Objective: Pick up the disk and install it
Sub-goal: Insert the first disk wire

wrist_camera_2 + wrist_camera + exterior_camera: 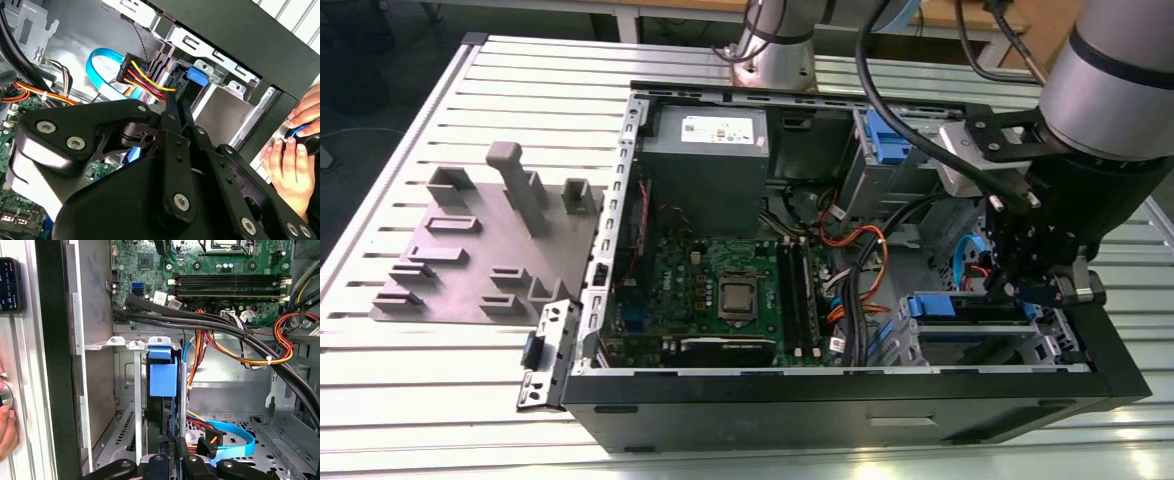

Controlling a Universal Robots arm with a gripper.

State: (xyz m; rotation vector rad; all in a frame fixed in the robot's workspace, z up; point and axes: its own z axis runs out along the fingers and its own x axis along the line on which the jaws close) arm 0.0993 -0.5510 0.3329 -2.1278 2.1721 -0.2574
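Blue-handled disk (162,380) stands on edge in the bay (127,405), clamped by the tool (170,452).

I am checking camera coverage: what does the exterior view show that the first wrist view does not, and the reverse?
Exterior view alone: the grey slotted holder on the slatted table beside the computer case, and the power supply. First wrist view alone: a person's hand outside the case. Shared: the motherboard and the disk with its blue handle, standing in its metal bay.
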